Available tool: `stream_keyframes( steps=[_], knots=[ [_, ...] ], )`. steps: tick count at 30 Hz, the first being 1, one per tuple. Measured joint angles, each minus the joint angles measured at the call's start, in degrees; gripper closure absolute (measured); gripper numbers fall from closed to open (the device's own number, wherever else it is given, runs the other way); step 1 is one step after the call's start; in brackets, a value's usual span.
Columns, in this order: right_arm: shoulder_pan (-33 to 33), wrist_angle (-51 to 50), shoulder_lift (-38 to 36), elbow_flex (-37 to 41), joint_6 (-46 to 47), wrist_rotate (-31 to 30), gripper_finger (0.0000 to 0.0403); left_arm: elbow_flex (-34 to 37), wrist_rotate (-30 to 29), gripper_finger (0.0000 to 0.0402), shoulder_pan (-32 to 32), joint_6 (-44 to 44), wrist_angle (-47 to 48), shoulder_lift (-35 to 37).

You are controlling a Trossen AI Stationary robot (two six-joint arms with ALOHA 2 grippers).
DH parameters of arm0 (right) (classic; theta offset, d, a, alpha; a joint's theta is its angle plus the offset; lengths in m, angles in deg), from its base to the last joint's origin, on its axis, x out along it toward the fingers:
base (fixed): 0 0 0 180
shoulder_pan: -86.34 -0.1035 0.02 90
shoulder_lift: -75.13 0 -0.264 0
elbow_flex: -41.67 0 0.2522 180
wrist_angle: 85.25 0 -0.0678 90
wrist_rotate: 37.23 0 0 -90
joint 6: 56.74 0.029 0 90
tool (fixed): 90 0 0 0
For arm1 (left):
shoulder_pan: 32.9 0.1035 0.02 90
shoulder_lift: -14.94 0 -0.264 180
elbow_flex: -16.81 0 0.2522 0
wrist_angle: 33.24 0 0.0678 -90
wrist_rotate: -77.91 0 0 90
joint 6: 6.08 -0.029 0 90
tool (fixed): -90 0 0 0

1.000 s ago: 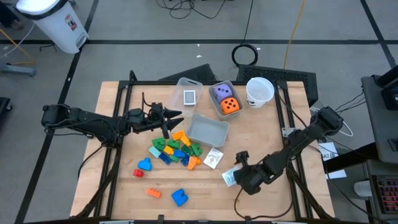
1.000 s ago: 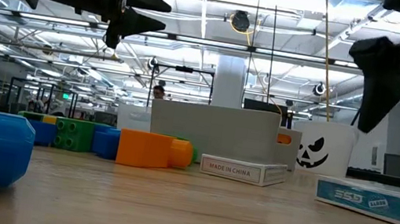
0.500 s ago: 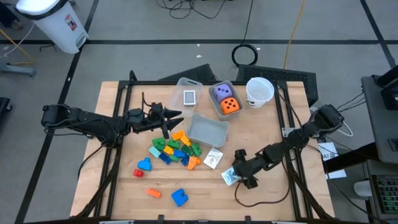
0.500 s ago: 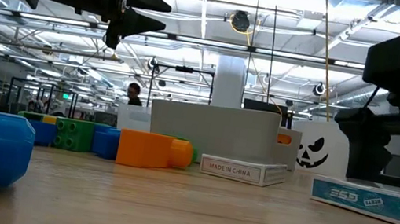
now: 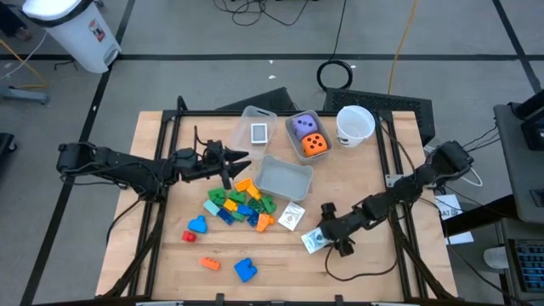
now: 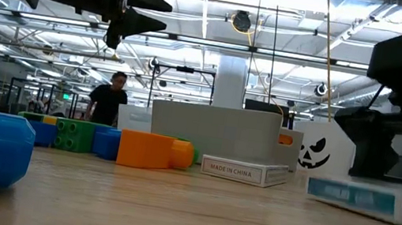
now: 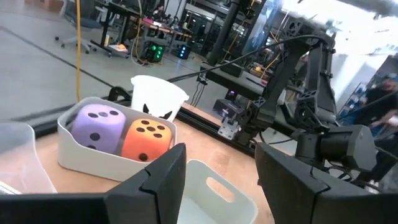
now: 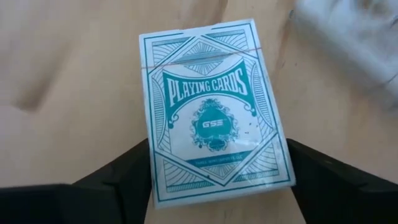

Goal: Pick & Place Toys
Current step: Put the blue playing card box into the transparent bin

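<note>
Reading "PLAYING CARDS", teal card box (image 8: 214, 112)

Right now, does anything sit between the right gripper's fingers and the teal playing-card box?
Nothing visible does. The right gripper straddles the teal-and-white playing-card box, one dark finger at each long side, on bare wooden table.

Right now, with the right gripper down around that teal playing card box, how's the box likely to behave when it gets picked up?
The playing card box looks like a flat, stiff carton, so it probably won't flop. Its glossy face may be slippery between the right gripper fingers. Lying flat on the table, it shouldn't roll or tip.
</note>
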Motion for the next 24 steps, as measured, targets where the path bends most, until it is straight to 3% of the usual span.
stream_keyframes(
  steps=[4,7,11,13,15,24],
  knots=[
    [-0.6,1.6,-5.7,-0.2,-2.7,-5.1,0.0122,0.0,0.0,0.0201,-1.6,2.9,-1.8,-1.3],
    [-1.7,2.1,-9.9,-0.2,-8.3,-12.8,0.0116,0.0,0.0,0.0201,-3.4,3.0,-5.1,-3.0],
    [-2.7,4.8,-14.2,-0.2,-17.4,-29.8,0.0116,-1.6,1.3,0.0201,-5.6,2.5,-10.7,-5.9],
    [-2.6,6.7,-14.8,-0.2,-21.8,-40.1,0.0116,-3.6,3.5,0.0201,-6.5,1.7,-11.3,-7.5],
    [-2.1,9.9,-14.9,-0.2,-26.6,-46.6,0.0116,-5.9,4.8,0.0201,-7.6,1.6,-10.3,-9.0],
    [0.2,18.9,-12.0,-0.2,-39.8,-56.4,0.0116,-21.5,4.5,0.0201,-11.3,-3.5,1.5,-21.1]
  ],
)
